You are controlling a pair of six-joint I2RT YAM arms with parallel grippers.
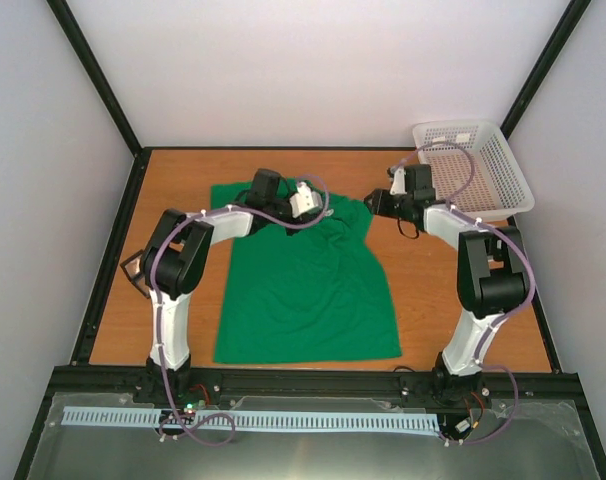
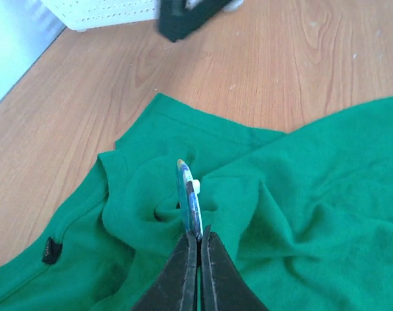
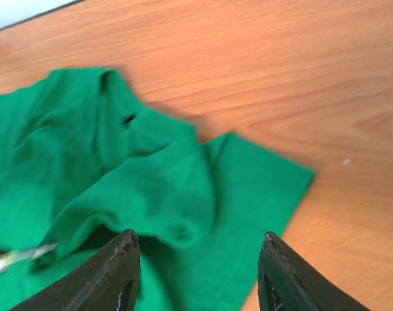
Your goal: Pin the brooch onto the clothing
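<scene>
Looking from the left, I see my left gripper [image 2: 198,238] clenched on the one brooch [image 2: 189,194], which stands up on its edge and touches a bunched fold of the one green shirt [image 2: 313,194] near the collar. My right gripper [image 3: 196,249] is released, jaws apart, over the shirt's sleeve, farther from the brooch.

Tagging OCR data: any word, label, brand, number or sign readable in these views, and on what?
No legible text in any view.
Dark label at the collar of the green T-shirt: too small to read.
Brooch: seen edge-on, so any print on its face cannot be read.
</scene>
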